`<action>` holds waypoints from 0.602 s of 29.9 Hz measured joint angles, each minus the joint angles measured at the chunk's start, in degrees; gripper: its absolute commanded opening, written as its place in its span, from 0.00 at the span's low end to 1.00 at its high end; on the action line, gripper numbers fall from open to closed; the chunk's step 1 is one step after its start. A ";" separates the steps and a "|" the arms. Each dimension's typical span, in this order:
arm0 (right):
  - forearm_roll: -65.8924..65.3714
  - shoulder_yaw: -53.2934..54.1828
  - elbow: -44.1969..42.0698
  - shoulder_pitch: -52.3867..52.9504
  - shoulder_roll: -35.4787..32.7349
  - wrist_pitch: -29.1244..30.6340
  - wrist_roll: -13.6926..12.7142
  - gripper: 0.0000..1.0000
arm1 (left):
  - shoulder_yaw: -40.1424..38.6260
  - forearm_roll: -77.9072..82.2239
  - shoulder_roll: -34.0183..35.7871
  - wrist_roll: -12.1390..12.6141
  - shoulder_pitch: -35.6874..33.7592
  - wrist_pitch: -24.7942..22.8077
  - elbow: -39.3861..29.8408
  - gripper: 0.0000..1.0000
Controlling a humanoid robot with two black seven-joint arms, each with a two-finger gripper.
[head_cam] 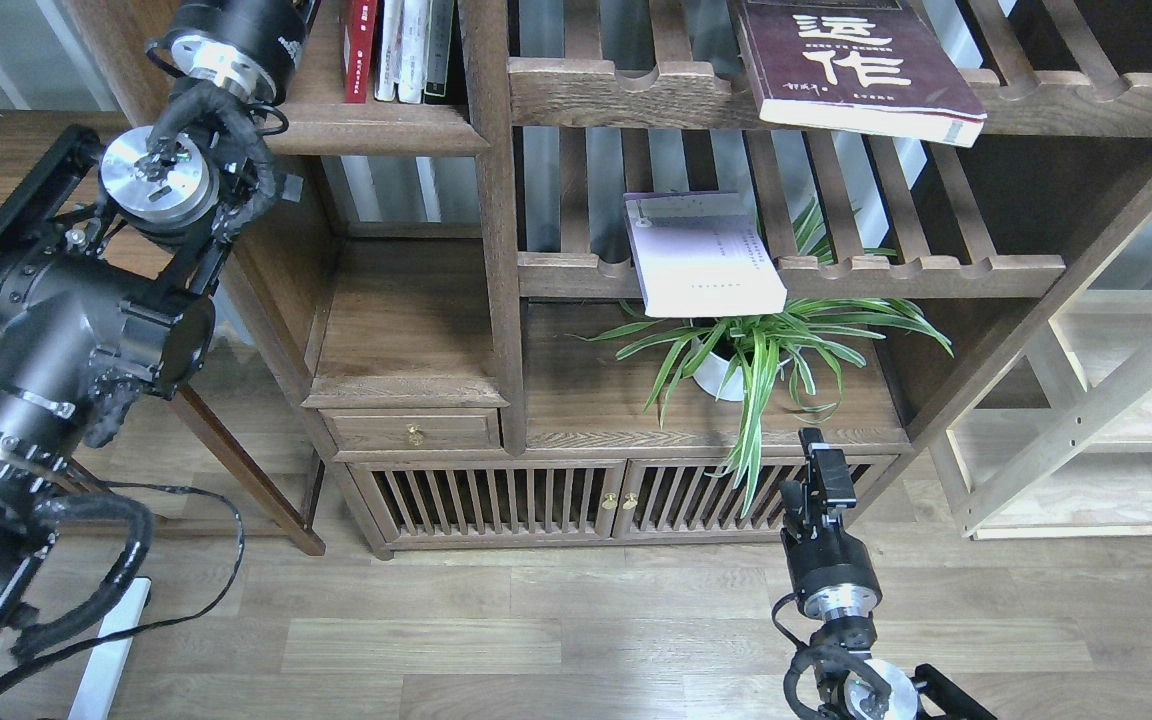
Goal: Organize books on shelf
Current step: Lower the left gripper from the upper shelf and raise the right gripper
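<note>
The red book (360,48) stands upright on the dark-brown shelf (376,132) at the top left, beside several pale upright books (414,50). The maroon book (851,65) with white characters lies flat on the upper slatted rack and overhangs its front. The pale lavender book (701,255) lies flat on the middle slatted rack and also overhangs. My left arm (226,45) reaches up just left of the red book; its far end is cut off by the top edge. My right gripper (821,460) hangs low in front of the cabinet, dark and small, holding nothing.
A spider plant in a white pot (736,360) stands under the lavender book, its leaves drooping towards my right gripper. Below are a small drawer (414,430) and slatted cabinet doors (536,500). Pale light-wood shelving (1086,420) stands at the right.
</note>
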 measured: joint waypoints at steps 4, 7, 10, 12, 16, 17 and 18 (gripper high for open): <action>0.01 0.00 0.01 0.39 0.10 0.00 -0.01 1.00 | 0.00 0.00 1.87 0.24 2.78 0.58 -4.91 0.75; 0.07 -0.01 0.14 0.44 0.11 0.00 0.00 1.00 | 0.04 0.00 3.58 0.28 5.39 1.90 -9.67 0.75; 0.16 -0.06 0.93 0.44 0.11 0.00 0.00 1.00 | 0.20 0.00 5.69 0.49 7.83 3.45 -14.27 0.75; 0.18 -0.08 1.77 0.44 0.11 0.00 0.00 1.00 | 0.36 -0.03 6.86 0.64 9.11 4.01 -16.77 0.75; 0.18 -0.16 3.69 0.44 0.11 0.00 0.00 1.00 | 0.94 -0.08 9.12 1.04 12.01 4.43 -22.31 0.75; 0.19 -0.19 4.21 0.44 0.10 0.00 -0.01 1.00 | 1.02 -0.08 9.60 1.16 12.78 4.43 -23.70 0.75; 0.18 -0.25 4.82 0.44 0.10 0.00 -0.05 1.00 | 1.07 -0.09 9.97 1.29 13.43 4.43 -24.85 0.75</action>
